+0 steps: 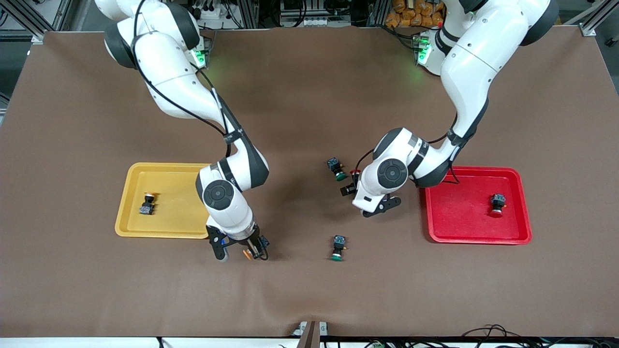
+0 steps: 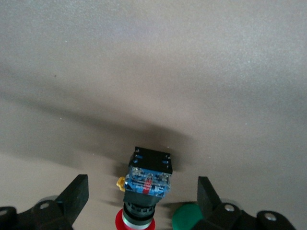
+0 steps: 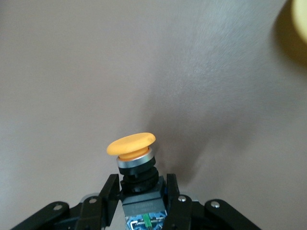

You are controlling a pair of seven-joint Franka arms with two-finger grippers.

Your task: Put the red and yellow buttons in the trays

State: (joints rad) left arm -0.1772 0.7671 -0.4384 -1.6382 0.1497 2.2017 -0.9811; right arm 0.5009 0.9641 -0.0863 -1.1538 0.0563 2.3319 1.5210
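Observation:
My right gripper [image 1: 251,248] is shut on a yellow-capped button [image 3: 130,143], held just off the yellow tray's [image 1: 174,183] corner nearest the camera, cap [image 1: 247,254] pointing away from the wrist. Another yellow button [image 1: 147,203] lies in that tray. My left gripper [image 2: 141,199] is open around a red-capped button [image 2: 146,179] lying on the table; its fingers [image 2: 76,196] stand wide on either side without touching it. In the front view this gripper [image 1: 352,182] is mid-table, between the red tray [image 1: 459,203] and a green button. A red button [image 1: 497,204] lies in the red tray.
One green-capped button [image 1: 337,169] lies right beside the left gripper, its cap also in the left wrist view [image 2: 189,218]. A second green button [image 1: 338,247] lies nearer the camera, mid-table. A blurred edge of the yellow tray [image 3: 297,24] shows in the right wrist view.

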